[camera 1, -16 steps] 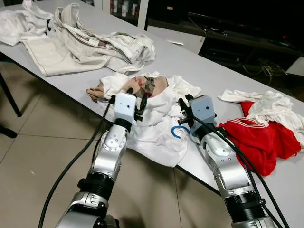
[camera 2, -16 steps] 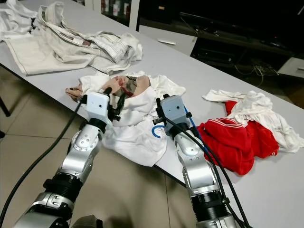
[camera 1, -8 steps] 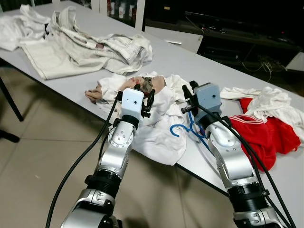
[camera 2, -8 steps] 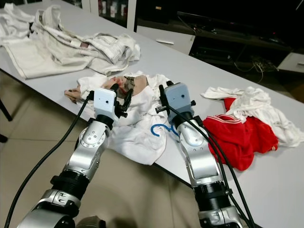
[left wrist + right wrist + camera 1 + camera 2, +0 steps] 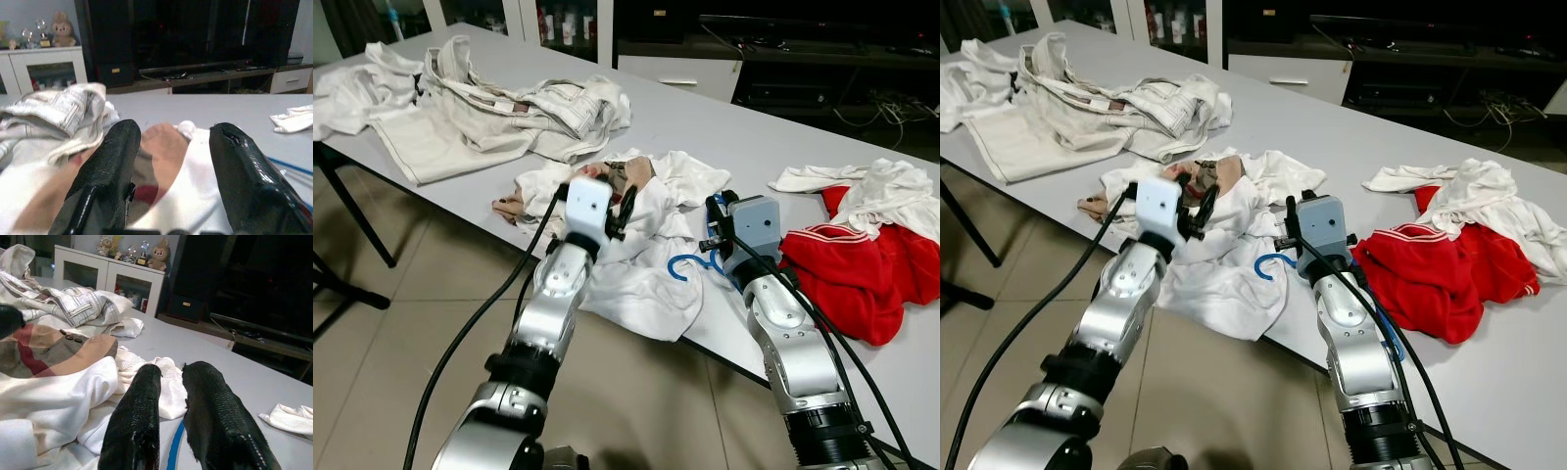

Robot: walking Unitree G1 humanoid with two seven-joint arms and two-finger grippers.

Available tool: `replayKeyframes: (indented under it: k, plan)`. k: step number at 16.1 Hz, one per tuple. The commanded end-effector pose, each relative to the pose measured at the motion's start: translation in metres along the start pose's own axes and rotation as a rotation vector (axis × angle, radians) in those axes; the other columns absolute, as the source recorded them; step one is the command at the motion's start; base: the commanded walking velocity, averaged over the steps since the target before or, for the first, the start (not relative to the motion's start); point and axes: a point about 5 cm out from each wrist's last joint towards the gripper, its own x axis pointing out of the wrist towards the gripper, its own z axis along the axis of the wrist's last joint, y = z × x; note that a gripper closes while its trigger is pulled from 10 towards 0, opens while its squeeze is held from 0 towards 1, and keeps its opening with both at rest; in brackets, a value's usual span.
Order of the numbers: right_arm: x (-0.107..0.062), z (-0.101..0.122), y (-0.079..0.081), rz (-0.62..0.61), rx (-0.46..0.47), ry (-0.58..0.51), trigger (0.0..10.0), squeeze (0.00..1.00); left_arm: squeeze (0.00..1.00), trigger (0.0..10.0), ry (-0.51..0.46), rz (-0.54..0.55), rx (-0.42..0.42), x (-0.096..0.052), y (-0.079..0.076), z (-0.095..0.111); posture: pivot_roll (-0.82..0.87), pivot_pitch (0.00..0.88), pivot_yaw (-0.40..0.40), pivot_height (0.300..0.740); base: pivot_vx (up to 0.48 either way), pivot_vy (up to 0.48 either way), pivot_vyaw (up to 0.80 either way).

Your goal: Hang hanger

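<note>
- hanger (image 5: 690, 264): blue, its hook lies on the white garment (image 5: 641, 284) at the near edge of the table (image 5: 724, 117), just in front of the right gripper (image 5: 713, 210); the rest of it runs back under that gripper's body.
- right gripper: low over the table, fingers (image 5: 134, 426) drawn nearly together with a narrow gap between them. a strip of the blue hanger (image 5: 175, 446) shows in that gap at the base of the fingers (whether they actually pinch it cannot be told).
- left gripper (image 5: 628, 204): raised over the heap of white cloth, fingers (image 5: 105, 171) spread wide apart, nothing between them. beneath and beyond them lies a tan, brown and red patterned cloth (image 5: 164, 152) bundled in with the white garment.
- white garment: crumpled, part of it hanging over the near table edge towards the tiled floor (image 5: 401, 343).
- red garment (image 5: 852, 279): with white trim, to the right of the right gripper, close by; a second white cloth (image 5: 886, 196) lies partly over its far side.
- beige clothes (image 5: 480, 108): a large rumpled pile at the far left of the table, well apart from both grippers.
- background: a dark tv unit (image 5: 195, 34) beyond the table, a white cabinet (image 5: 112, 281) with small figurines on top.
</note>
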Motion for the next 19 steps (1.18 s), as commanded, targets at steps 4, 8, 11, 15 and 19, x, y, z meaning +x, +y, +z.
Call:
replayKeyframes:
  k: [4,8,11,15,19]
  plan:
    - [0.0017,0.007,-0.0037,-0.006,-0.017,-0.033,10.0,0.0,0.0,10.0,0.011,-0.021,0.001,0.0028,-0.0049,0.001,0.04,0.004,-0.008,0.723,0.0,0.0,0.0]
    - [0.0045,0.0085,-0.0037,-0.01,-0.018,-0.038,10.0,0.0,0.0,10.0,0.021,-0.003,0.004,0.0034,-0.0016,0.0011,0.05,0.0,-0.006,0.723,0.0,0.0,0.0]
    - [0.0048,0.0083,-0.0035,-0.009,-0.019,-0.04,10.0,0.0,0.0,10.0,0.023,-0.011,0.008,0.0039,-0.0024,0.0011,0.04,0.0,0.001,0.723,0.0,0.0,0.0]
    - [0.0049,0.0084,-0.0068,-0.015,-0.025,-0.04,10.0,0.0,0.0,10.0,0.023,-0.021,0.009,0.0055,-0.005,0.0016,0.03,0.0,0.004,0.723,0.0,0.0,0.0]
    - [0.0059,0.009,-0.0063,-0.014,-0.025,-0.043,10.0,0.0,0.0,10.0,0.023,-0.027,0.01,0.007,-0.0061,0.0021,0.03,0.0,0.004,0.723,0.131,0.0,0.0]
